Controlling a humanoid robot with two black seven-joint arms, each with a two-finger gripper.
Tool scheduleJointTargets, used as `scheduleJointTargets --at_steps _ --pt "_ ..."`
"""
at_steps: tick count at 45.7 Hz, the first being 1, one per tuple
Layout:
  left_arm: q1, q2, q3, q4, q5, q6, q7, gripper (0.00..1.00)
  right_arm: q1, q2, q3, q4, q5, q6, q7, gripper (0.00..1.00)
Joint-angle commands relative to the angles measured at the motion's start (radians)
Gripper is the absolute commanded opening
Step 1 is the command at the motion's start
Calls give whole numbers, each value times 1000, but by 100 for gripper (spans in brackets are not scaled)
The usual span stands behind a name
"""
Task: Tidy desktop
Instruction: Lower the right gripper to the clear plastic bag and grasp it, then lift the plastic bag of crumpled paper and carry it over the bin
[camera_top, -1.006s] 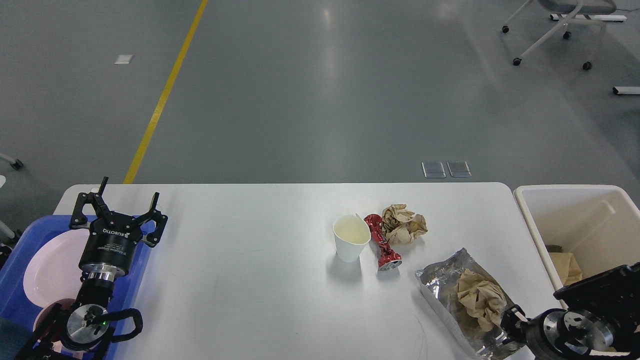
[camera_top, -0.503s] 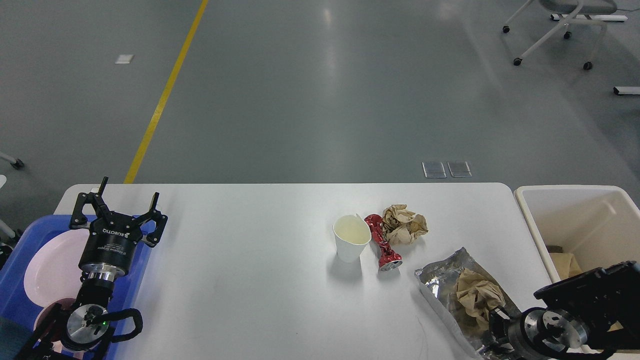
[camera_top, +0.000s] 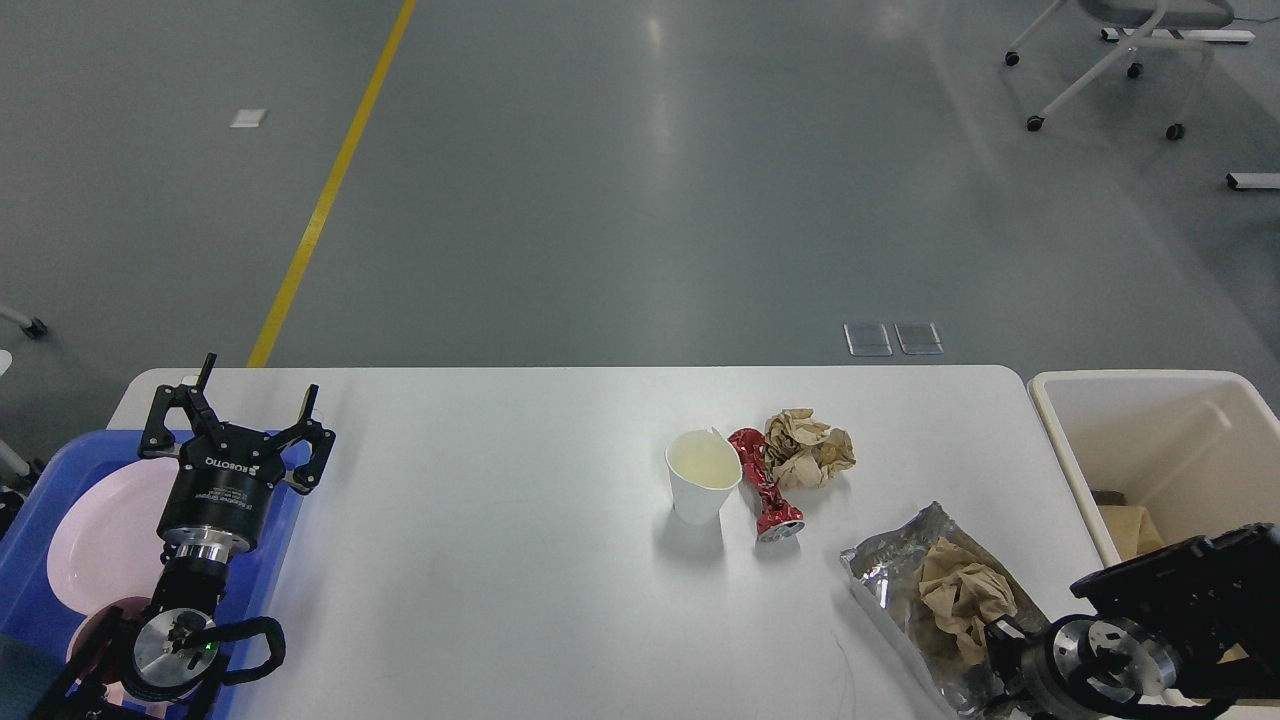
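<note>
The white desktop (camera_top: 480, 540) carries a white paper cup (camera_top: 703, 482), a crushed red can (camera_top: 766, 488) and a ball of crumpled brown paper (camera_top: 808, 450) near its middle right. A silver foil bag (camera_top: 890, 570) lies at the front right with a brown paper wad (camera_top: 962, 592) on it. My right gripper (camera_top: 1003, 645) is at the bag's near end, touching it. Its fingers are too dark and low to tell apart. My left gripper (camera_top: 255, 392) stands open and empty over the desktop's left edge.
A blue tray (camera_top: 40, 500) holding a pink plate (camera_top: 95, 535) sits at the left, under my left arm. A cream plastic bin (camera_top: 1160, 440) with brown scraps inside stands just off the desktop's right end. An office chair stands on the grey floor beyond.
My right arm moved slightly at the foil bag's near end. The bag with its paper wad has shifted slightly right and toward me. The left arm has not moved.
</note>
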Motion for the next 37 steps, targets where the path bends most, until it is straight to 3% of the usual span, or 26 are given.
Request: scheduleJointTargets --at_steps 1,11,19,29,37 --pt "0 0 0 0 0 0 1 96 17 -13 -8 10 6 9 0 0" --pt "0 0 0 0 0 0 -1 96 157 -74 -70 94 3 150 0 0" --pt "0 0 0 0 0 0 -1 96 379 -128 -193 191 4 230 5 0" --pt "0 0 0 0 0 1 -1 96 646 -105 -365 251 0 443 6 0" --pt "0 0 0 0 0 0 -1 96 848 -105 -481 298 1 538 6 0"
